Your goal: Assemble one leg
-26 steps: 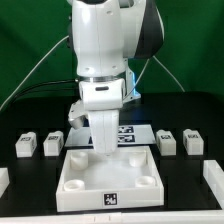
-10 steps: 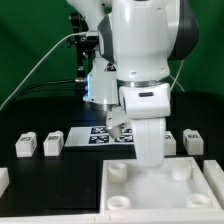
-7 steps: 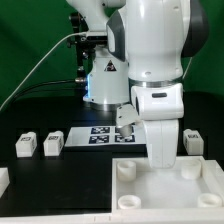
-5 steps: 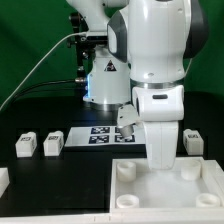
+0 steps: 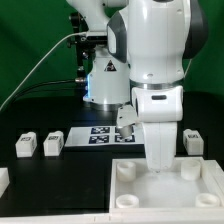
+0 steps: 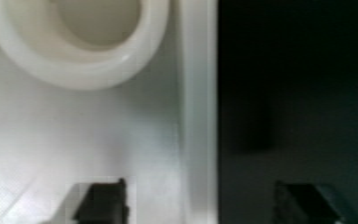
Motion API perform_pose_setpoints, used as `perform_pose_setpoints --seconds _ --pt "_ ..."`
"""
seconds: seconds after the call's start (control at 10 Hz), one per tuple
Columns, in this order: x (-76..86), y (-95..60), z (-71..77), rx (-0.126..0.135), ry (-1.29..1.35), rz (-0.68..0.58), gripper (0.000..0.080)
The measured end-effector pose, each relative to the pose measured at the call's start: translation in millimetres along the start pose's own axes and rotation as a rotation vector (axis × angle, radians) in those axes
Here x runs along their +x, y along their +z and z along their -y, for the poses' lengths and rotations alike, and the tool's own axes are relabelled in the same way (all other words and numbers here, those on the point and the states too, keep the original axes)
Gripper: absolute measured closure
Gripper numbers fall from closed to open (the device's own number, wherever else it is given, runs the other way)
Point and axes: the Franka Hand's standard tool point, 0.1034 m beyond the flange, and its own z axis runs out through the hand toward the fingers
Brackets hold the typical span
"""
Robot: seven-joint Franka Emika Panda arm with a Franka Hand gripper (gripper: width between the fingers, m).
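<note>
The large white square panel (image 5: 175, 190) with round corner holes lies at the front on the exterior view's right. My gripper (image 5: 160, 168) points straight down at its far edge. In the wrist view the gripper (image 6: 199, 200) is open and straddles the panel's edge (image 6: 194, 110): one finger is over the white surface, the other over the black table, and neither touches the panel. A round corner hole (image 6: 78, 30) lies just ahead. Two legs (image 5: 25, 146) (image 5: 53, 143) stand at the left and one (image 5: 193, 141) at the right. A fourth is hidden behind my arm.
The marker board (image 5: 100, 135) lies flat behind the panel in the middle of the table. A white block (image 5: 3, 181) sits at the front left edge. Cables hang behind the arm's base.
The arm and the panel have shifted toward the exterior view's right since the earliest frames. In the last 0.7 s little has visibly moved, but my gripper is opening.
</note>
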Motion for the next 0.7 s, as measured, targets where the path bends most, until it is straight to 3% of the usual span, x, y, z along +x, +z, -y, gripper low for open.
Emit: perform_pose_setpoints --seconds 0.1,0.2,0.3,0.7 --pt "-0.2 0.0 0.0 0.0 0.0 0.0 0.0347" --pt "-0.4 0.0 -0.1 0.0 0.001 0.0 0.0192" --pt "-0.5 0.0 -0.1 0.0 0.001 0.0 0.0161" --pt "-0.9 0.1 -0.1 0.0 0.002 0.0 0.015"
